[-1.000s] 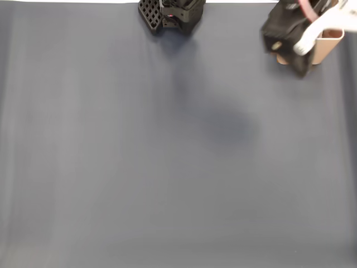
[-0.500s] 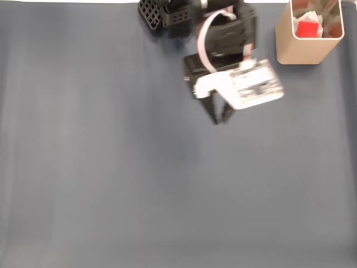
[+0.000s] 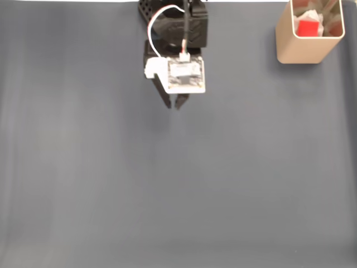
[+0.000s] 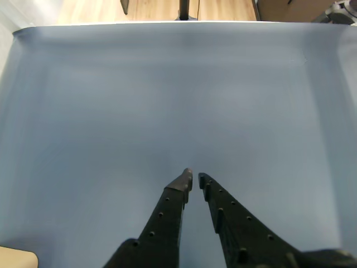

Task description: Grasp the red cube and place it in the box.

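The red cube (image 3: 308, 28) lies inside the tan box (image 3: 304, 51), which stands at the top right of the fixed view. There my gripper (image 3: 174, 104) hangs over bare mat just below the arm's base, far to the left of the box. Its two black fingers point down the picture and nearly touch. In the wrist view the gripper (image 4: 194, 177) is shut with nothing between its tips, over plain blue-grey mat.
A blue-grey mat (image 3: 178, 184) covers the table. The black arm base (image 3: 167, 14) sits at the top edge of the fixed view. A tan corner (image 4: 17, 259) shows at the bottom left of the wrist view. Wooden floor (image 4: 156, 8) lies beyond the mat's far edge.
The arm has swung away from the box, leftward across the fixed view, to the middle below its base. The red cube stays in the box.
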